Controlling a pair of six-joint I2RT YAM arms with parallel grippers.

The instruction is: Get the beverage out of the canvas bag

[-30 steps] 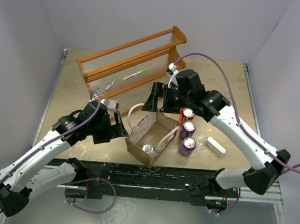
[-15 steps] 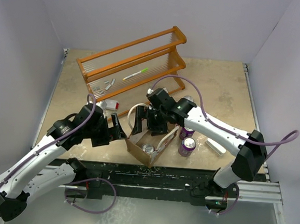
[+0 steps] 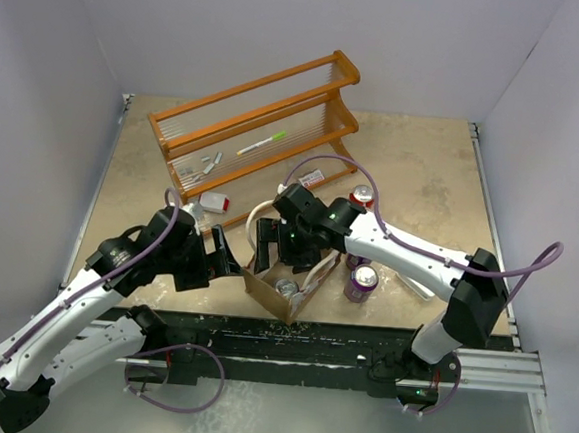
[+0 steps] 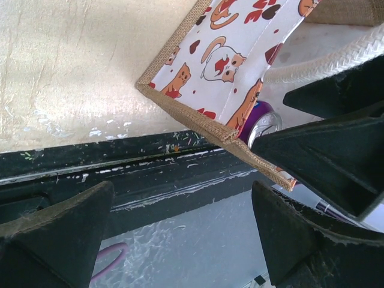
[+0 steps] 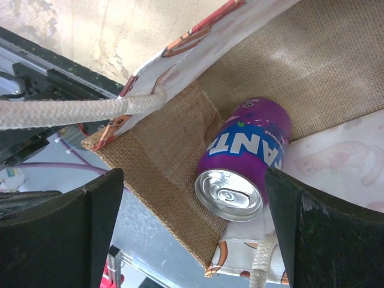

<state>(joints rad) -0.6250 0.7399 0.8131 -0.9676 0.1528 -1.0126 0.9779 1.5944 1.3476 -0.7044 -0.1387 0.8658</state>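
Because the canvas bag (image 3: 263, 297) is soft and light, a lot can go wrong here. From above, the bag sits near the front edge of the table (image 3: 424, 167). The purple can (image 3: 286, 288) stands inside it, in the corner closest to the arms, with its silver top up. The right gripper (image 3: 282, 248) hangs over the open bag with its two fingers wide apart and nothing in them. The left gripper (image 3: 228, 260) is just beside the bag's left wall, also wide apart and empty, so nothing holds the bag down. If the can gets pulled up, I think the bag could come up with it or tip over. A shove could also knock down the other cans (image 3: 363, 280) that stand just beside the bag on its right. In the left wrist view, the bag's corner is close to the dark table edge, so a push that way could slide it off. The right arm's black fingers are near too, and the two arms could bump. In the right wrist view, the can shows between the open fingers, tucked tight against the brown wall. One finger may hit that wall or squash it. The white rope handle (image 5: 72, 111) lies near one finger and could get caught.
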